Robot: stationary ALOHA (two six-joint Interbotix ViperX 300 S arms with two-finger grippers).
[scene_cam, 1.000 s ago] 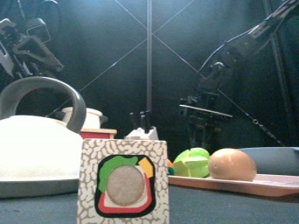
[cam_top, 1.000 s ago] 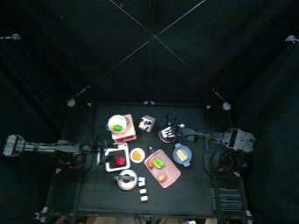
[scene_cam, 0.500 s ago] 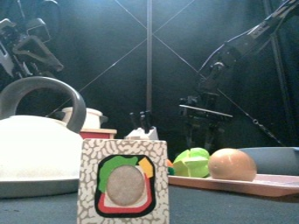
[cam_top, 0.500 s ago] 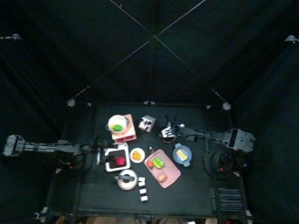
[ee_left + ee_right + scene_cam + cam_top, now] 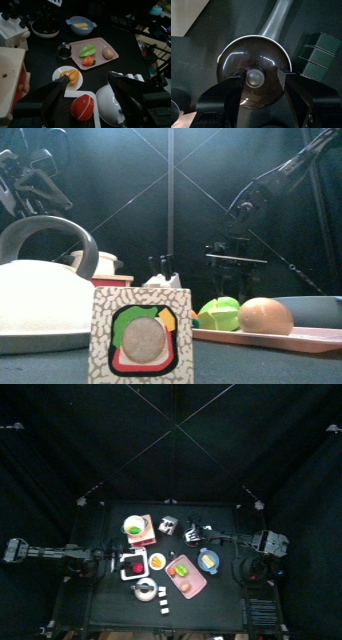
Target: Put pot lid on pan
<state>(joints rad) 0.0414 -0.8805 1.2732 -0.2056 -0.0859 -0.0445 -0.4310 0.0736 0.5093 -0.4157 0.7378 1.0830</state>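
The lid sits over the pan, filling the middle of my wrist view. The pan's handle runs toward the upper edge and a dark block stands just right of it. My right pincer hangs above with its jaws spread wide either side of the knob, gripping nothing. From above, I am right of centre on the table. The left pincer rests at the left, also spread.

Black curtains hang all around the small black table.
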